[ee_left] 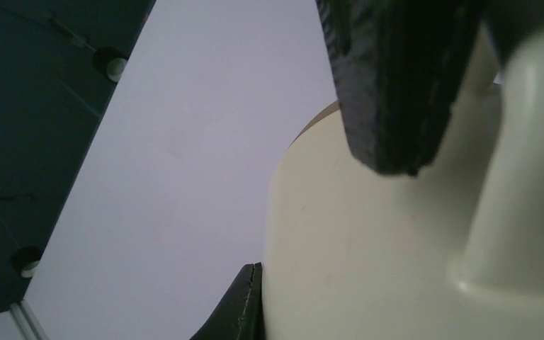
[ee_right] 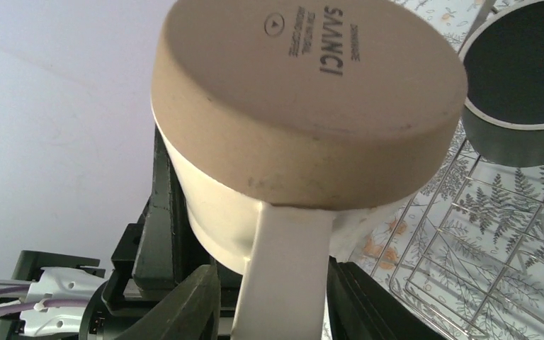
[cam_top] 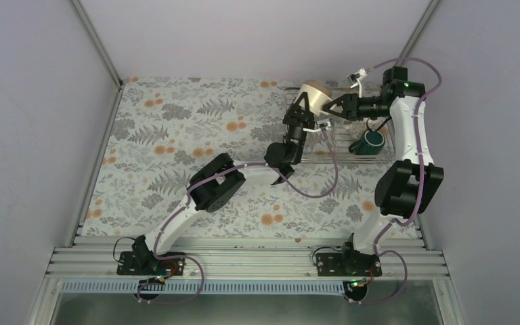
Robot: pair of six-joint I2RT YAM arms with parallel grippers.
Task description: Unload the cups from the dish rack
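Note:
A cream-white mug (cam_top: pixel 318 95) hangs base-up in the air over the dish rack (cam_top: pixel 342 145), between both grippers. My left gripper (cam_top: pixel 307 108) is shut on the mug's body; in the left wrist view one of its fingers (ee_left: pixel 244 308) presses on the mug wall (ee_left: pixel 368 248). My right gripper (cam_top: pixel 336 106) straddles the mug's handle (ee_right: pixel 290 276) with its jaws a little apart; a gap shows at one finger. A dark green mug (cam_top: pixel 372 141) lies in the rack and shows in the right wrist view (ee_right: pixel 517 78). Another, whitish mug is partly in view behind it in the top external view.
The rack's wire grid (ee_right: pixel 482 248) sits at the table's far right on a floral cloth (cam_top: pixel 176 135). Grey walls close in at the back and right, near the right arm's elbow (cam_top: pixel 406 186).

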